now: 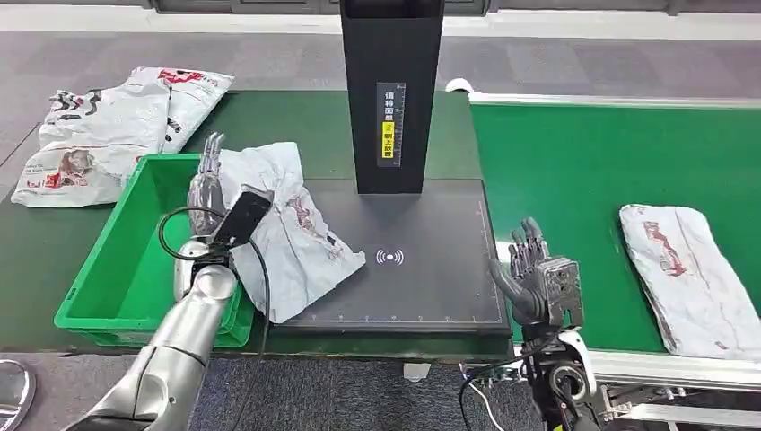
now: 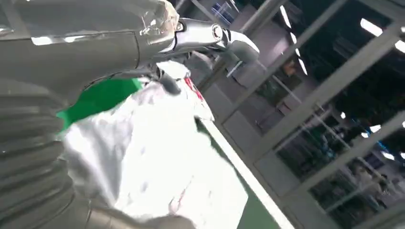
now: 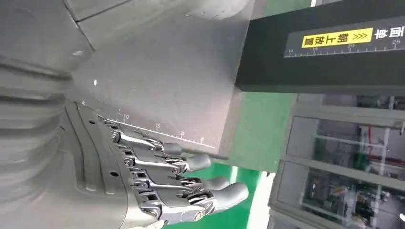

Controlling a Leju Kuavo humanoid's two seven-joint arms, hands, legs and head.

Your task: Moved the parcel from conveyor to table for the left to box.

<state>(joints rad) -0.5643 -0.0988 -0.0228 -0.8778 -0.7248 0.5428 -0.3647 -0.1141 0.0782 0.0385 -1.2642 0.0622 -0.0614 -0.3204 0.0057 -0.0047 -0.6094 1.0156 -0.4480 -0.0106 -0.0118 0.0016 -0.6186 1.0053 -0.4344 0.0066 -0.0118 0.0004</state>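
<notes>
Far left: pile of glossy printed poly mailers on dark green tabletop. Green plastic bin next. L hand, fingers straight, is beside crinkled white parcel; can't tell if it grips. Parcel sags over bin rim onto matte black scan pad w/ black post. R hand open, empty, at pad edge. Another flat mailer on green conveyor belt. L wrist view: parcel film close-up, glazed walls behind.

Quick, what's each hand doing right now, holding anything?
Left hand: fingers straight, beside the white parcel at the edge of the green bin; can't tell if it grips it.
Right hand: open, holding nothing, beside the black scanner pad.
</notes>
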